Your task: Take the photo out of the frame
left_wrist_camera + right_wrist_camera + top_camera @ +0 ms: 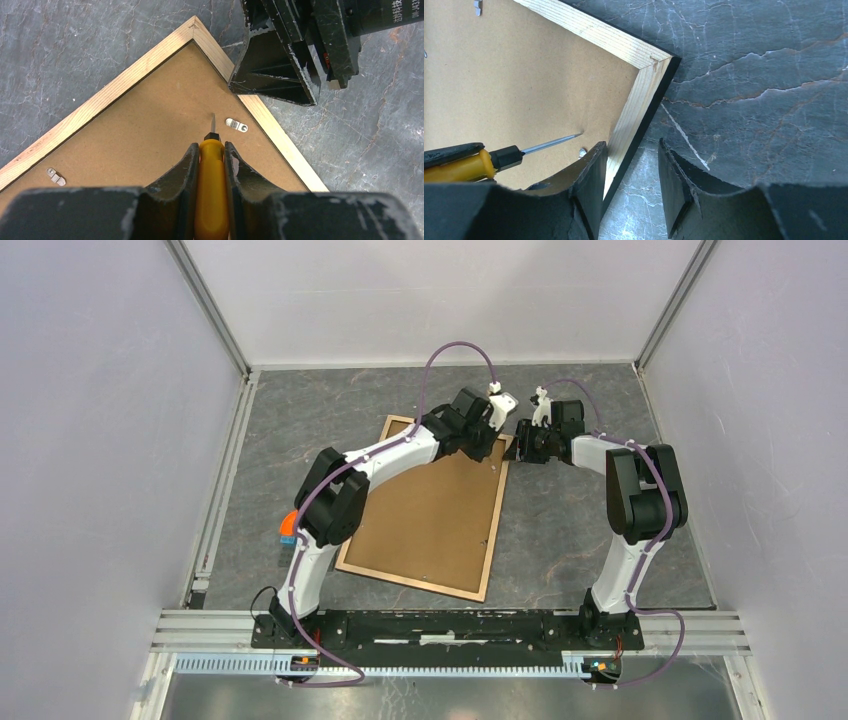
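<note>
The frame lies face down on the grey table, brown back up. Your left gripper is clamped on one yellow-handled screwdriver, whose tip is at the back beside one of several metal clips. Your right gripper stands parted, straddling the frame's edge near that corner. The white print on its housing is too cropped to read.

The white-shelled left arm and right arm have black joint housings, thin looping purple cables, and a scuffed, paint-flecked matte-black left gripper and right gripper.
</note>
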Robot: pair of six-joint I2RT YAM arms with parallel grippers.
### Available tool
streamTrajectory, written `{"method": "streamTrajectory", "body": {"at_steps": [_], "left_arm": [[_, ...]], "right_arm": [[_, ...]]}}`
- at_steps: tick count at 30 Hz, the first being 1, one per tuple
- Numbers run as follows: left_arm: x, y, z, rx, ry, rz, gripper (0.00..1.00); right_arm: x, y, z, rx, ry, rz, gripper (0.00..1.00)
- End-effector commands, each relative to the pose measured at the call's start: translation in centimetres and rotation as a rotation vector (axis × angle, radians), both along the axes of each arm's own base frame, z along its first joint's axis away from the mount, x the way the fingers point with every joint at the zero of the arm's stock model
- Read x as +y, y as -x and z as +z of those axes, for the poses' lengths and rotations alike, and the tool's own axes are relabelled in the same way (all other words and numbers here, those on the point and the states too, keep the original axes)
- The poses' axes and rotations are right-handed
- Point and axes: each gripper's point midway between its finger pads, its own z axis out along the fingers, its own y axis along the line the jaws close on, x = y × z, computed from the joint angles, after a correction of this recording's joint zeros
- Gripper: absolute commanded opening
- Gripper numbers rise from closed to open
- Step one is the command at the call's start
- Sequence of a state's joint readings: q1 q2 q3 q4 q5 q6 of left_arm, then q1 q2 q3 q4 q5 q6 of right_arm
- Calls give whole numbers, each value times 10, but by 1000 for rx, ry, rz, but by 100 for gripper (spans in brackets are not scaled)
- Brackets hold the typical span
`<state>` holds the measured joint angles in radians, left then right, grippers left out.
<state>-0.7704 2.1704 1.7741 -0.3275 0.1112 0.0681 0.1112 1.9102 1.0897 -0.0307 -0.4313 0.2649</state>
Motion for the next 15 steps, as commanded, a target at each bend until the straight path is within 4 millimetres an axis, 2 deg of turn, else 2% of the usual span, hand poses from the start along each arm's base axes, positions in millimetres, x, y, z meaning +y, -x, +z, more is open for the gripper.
{"method": "streamTrajectory", "body": {"at_steps": [1,8,15], "left_arm": [[-17,-7,23,-41,53,-47,2],[-29,5,13,-9,41,-104,2],[-19,11,0,26,-16,-92,2]], "right_arm": [[-10,19,-34,89,103,-16,47],[-9,21,-35,90,103,-13,47],[-10,20,-35,90,102,-15,47]]}}
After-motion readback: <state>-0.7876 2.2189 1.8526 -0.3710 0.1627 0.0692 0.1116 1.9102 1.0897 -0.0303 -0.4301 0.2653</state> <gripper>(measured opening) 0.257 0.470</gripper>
